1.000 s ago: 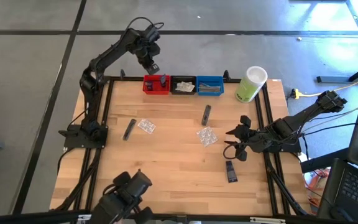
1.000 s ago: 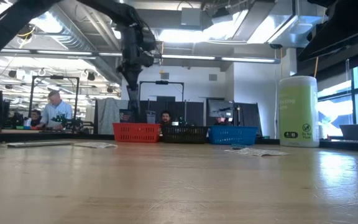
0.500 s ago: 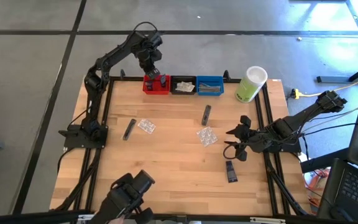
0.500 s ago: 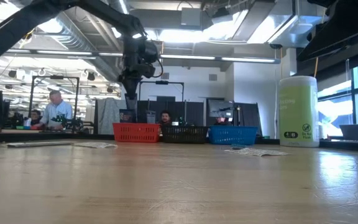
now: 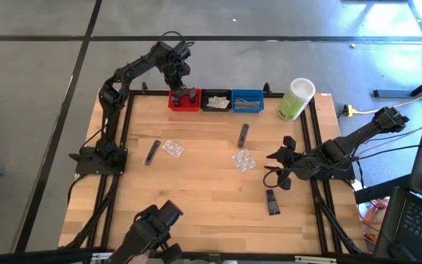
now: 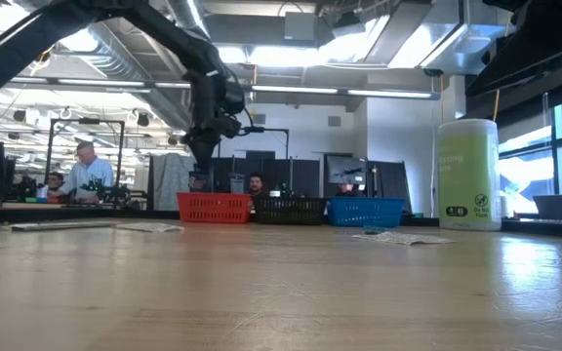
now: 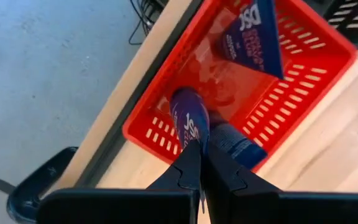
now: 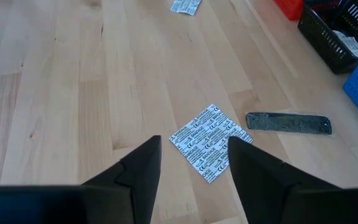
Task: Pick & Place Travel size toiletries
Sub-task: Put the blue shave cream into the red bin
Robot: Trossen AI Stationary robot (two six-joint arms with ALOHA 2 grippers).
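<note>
Fingers (image 7: 194,163) pinch a navy mini tube (image 7: 190,118) with white lettering.

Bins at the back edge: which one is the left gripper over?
The red bin, the leftmost of the three. The left gripper is shut on a navy tube above it; the black bin and blue bin sit to its right.

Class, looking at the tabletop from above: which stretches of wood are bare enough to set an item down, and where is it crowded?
Bare: the table's near half left of the navy tube, and the far-left strip below the red bin. Crowded: the middle band holding the sachets, packets and the right gripper.
</note>
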